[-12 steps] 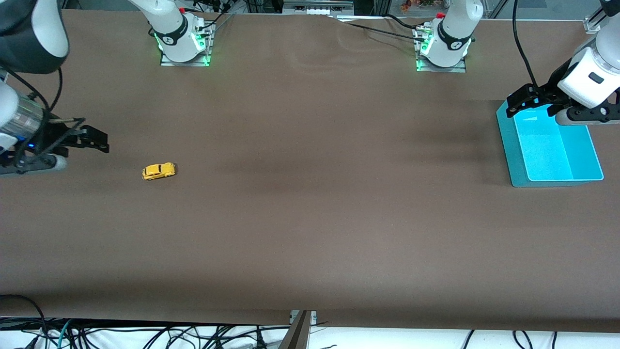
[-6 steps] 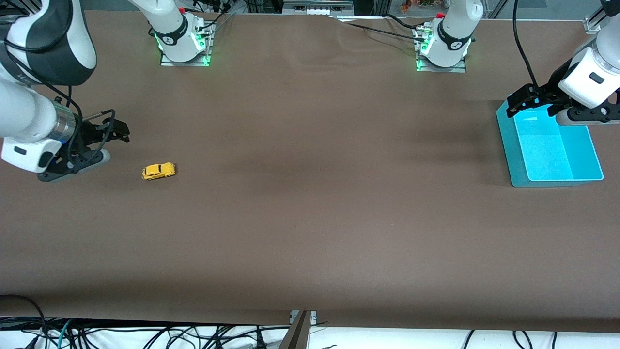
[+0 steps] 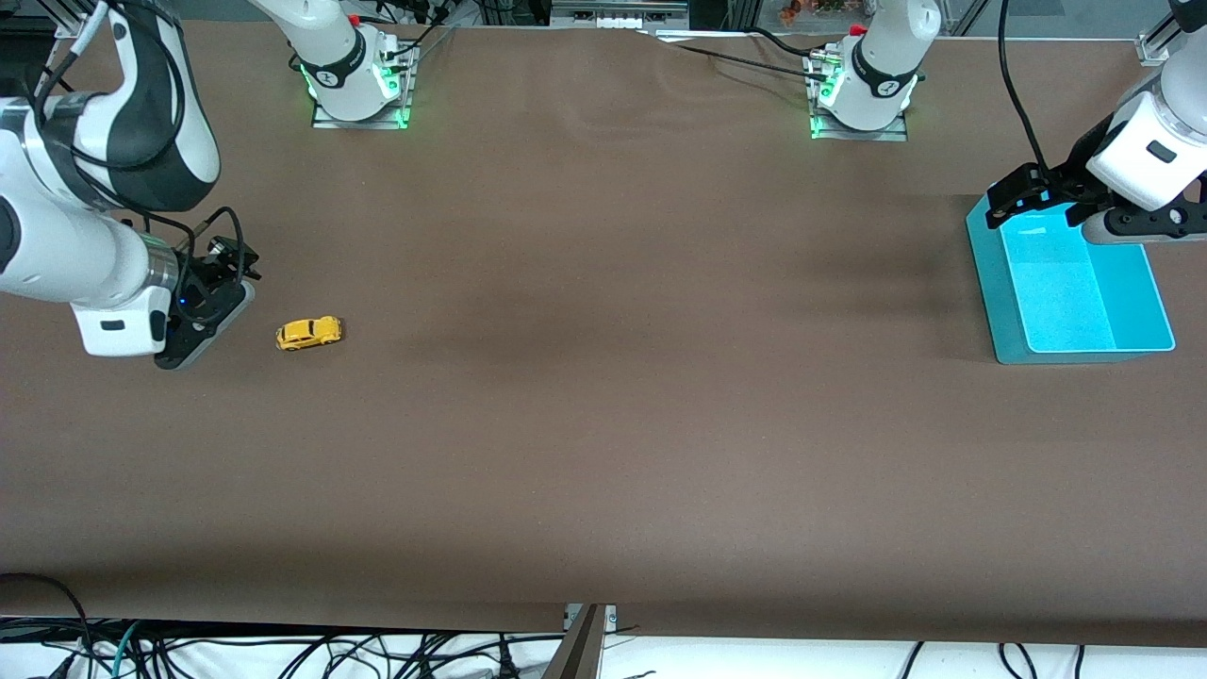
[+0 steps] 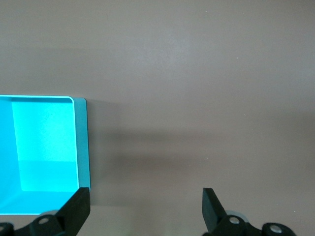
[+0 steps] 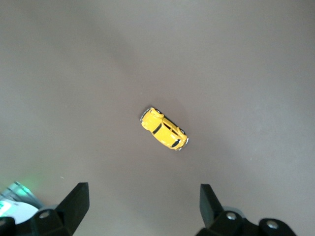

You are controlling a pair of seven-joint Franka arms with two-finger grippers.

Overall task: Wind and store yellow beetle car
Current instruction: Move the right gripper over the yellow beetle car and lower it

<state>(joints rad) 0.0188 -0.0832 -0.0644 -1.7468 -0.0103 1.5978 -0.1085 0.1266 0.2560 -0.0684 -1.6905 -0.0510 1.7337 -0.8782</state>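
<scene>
The yellow beetle car sits on its wheels on the brown table toward the right arm's end; it also shows in the right wrist view. My right gripper hovers open and empty over the table beside the car, apart from it; its fingers frame bare table. The teal bin stands empty at the left arm's end. My left gripper hovers open and empty over the bin's corner; the bin's rim shows in the left wrist view.
The two arm bases stand along the table's back edge. Cables hang below the front edge. The brown table stretches between car and bin.
The right arm has swung in from the table's end toward the car and turned its gripper downward. The left arm and the car have not moved.
</scene>
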